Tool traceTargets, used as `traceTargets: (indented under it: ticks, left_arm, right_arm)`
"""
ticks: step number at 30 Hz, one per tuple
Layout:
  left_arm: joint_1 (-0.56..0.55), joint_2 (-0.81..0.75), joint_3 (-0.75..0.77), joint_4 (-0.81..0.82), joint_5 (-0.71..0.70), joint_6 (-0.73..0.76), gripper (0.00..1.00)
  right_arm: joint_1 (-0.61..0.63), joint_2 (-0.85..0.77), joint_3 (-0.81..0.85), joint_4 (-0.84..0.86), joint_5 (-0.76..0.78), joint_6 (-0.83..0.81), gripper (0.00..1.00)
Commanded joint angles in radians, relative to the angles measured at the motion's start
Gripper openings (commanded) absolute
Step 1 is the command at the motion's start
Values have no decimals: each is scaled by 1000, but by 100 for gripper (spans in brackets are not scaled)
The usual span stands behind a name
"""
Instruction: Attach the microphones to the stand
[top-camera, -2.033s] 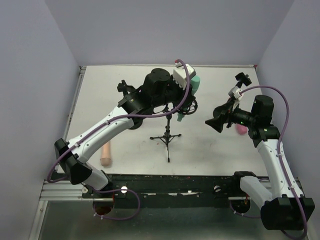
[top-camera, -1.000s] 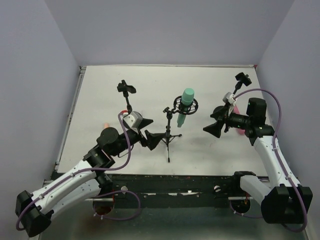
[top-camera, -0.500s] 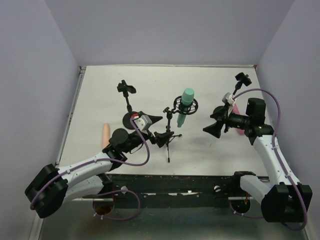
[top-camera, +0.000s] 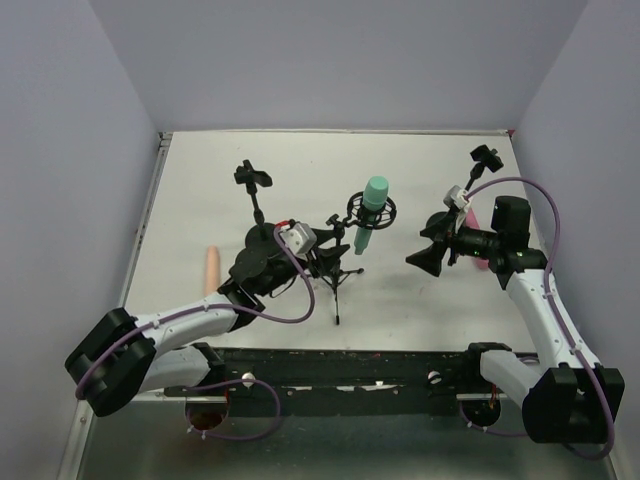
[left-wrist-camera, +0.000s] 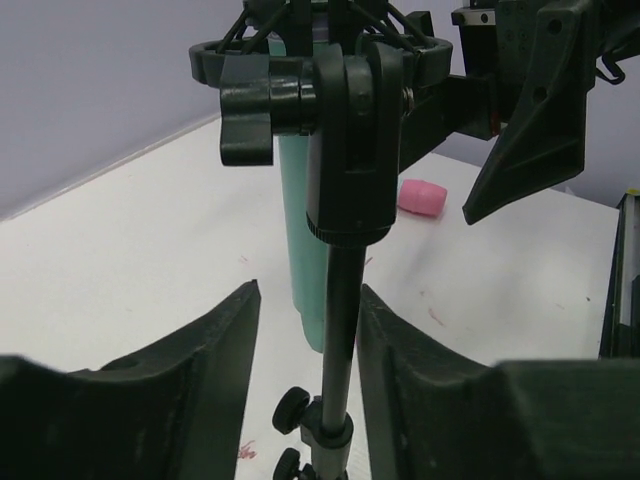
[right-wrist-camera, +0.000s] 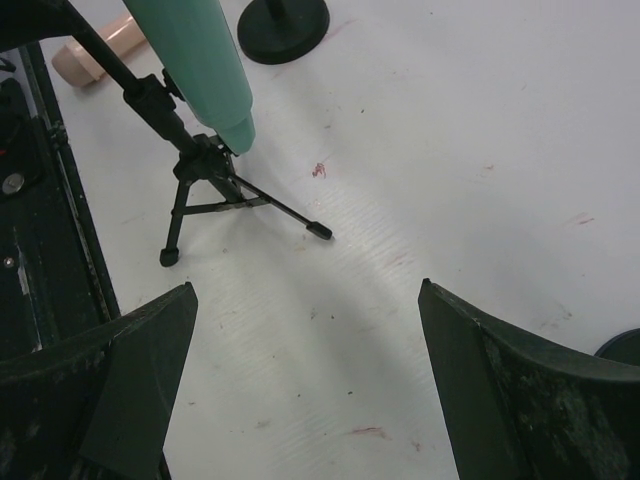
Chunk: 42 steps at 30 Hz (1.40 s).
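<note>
One green mic (top-camera: 373, 205) is in the stand (left-wrist-camera: 332, 170), beige mic (top-camera: 211, 270) and pink mic (left-wrist-camera: 420, 197) still loose on the bench (top-camera: 200, 180); left gripper (left-wrist-camera: 307, 295), right gripper (right-wrist-camera: 305, 295) both spread.

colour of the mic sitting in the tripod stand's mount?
The microphone is mint green; clearest in the top external view.

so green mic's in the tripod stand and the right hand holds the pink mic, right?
No: the right hand is open and empty, per the right wrist view; the pink mic lies on the table. The green mic is in the tripod stand.
</note>
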Motion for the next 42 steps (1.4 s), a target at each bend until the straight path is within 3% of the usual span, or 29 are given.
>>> traceTargets:
  ticks: [1,4,5,6,11,15,22,34,38,42]
  left_arm:
    - [4,28,46,15,29,39,42]
    - [4,45,58,14,29,59,21]
    - [4,51,63,17,31,72,7]
    - [2,55,68,20,37,84,0]
    - [16,100,156,34,58,168,0]
    - [92,192,299,74,126,121,0]
    - [224,472,633,107,255,0,0]
    - [284,905,1163,38,218,-25,0]
    - [309,986,1246,8,233,-66,0]
    - [309,1000,1229,11,241,-62,0]
  right_arm:
    - [-2,6,4,-23,-4,-18,100]
    - [-2,8,4,-23,-3,-17,100]
    - [-2,8,4,-23,-3,-17,100]
    - [-2,8,4,-23,-1,-18,100]
    - [-2,9,5,-23,2,-18,100]
    - [-2,6,5,-23,11,-17,100]
    - [-2,11,4,-23,0,-14,100]
    - [8,26,11,-35,2,-23,100]
    - [19,35,13,-41,8,-29,100]
    - [25,40,16,-44,8,-31,100]
